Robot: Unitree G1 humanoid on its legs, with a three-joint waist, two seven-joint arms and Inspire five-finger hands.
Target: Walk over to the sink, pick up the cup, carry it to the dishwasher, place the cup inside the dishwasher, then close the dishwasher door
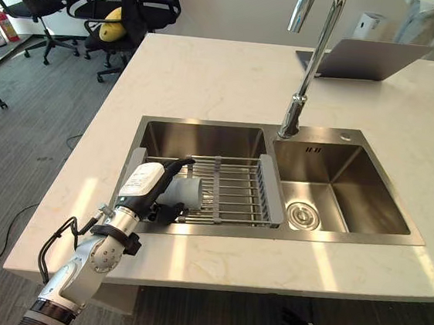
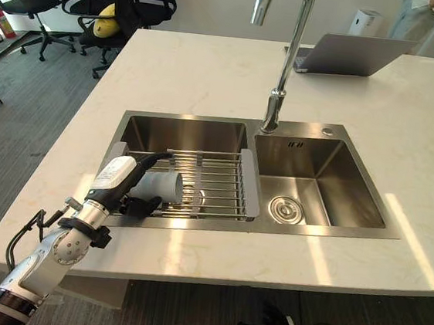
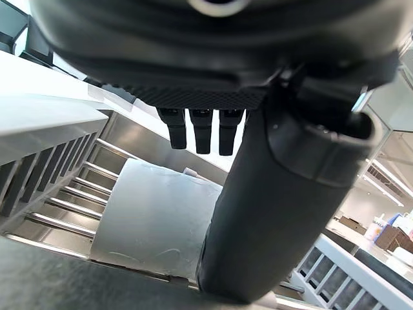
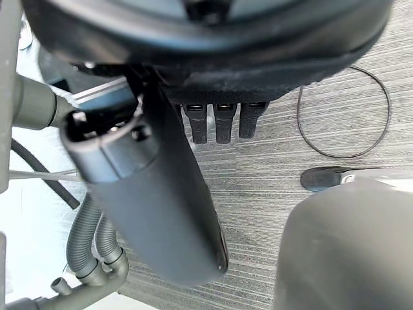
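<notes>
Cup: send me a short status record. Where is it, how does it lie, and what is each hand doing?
cup: grey, lying on its side on the rack
rack: across the sink's left basin
sink: two basins, right one bare
left hand: at the cup, fingers over it, thumb beside it, not curled round it
right hand: open, idle, low over the floor
grasp: not yet made
faucet: behind the divider between the basins
laptop: on the counter beyond the sink
</notes>
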